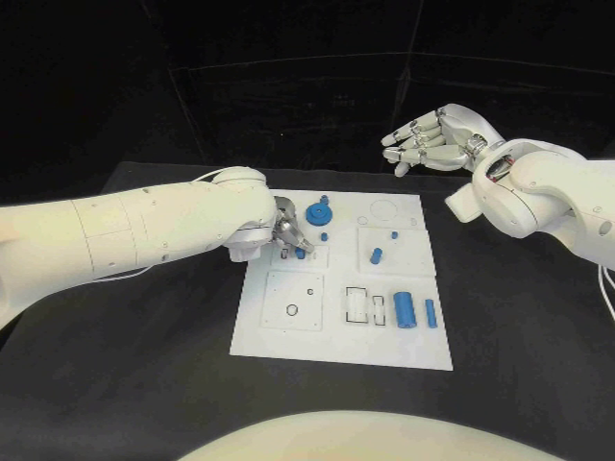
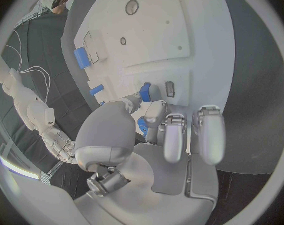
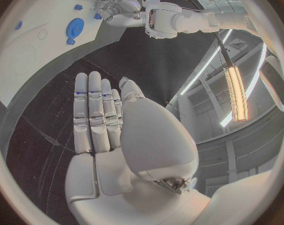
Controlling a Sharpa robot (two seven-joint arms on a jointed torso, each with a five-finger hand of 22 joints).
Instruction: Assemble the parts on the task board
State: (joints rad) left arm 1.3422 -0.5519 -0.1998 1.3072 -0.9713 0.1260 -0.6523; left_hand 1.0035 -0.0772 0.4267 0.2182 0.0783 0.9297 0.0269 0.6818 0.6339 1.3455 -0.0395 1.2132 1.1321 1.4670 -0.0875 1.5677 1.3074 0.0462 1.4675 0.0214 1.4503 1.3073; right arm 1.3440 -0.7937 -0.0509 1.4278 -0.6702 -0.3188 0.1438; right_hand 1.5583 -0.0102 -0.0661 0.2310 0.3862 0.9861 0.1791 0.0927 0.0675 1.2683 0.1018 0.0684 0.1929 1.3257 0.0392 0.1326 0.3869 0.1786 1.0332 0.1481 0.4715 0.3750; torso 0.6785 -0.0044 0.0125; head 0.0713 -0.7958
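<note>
Two hands | left hand [image 1: 288, 230] pinches blue part [image 1: 301, 253] on task board [image 1: 391, 351] — right hand [image 1: 426, 139] raised, fingers straight, empty

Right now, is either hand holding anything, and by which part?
The left hand pinches a small blue part at the task board, by its end as far as can be told. The right hand holds nothing, fingers extended.

A smooth, matt white task board [image 1: 287, 341] carries glossy blue plastic-looking parts [image 1: 405, 308] on a matt black table [image 1: 128, 384]; the left hand [image 1: 288, 230] and right hand [image 1: 430, 139] show brushed silver metal (arm shells glossy white).
</note>
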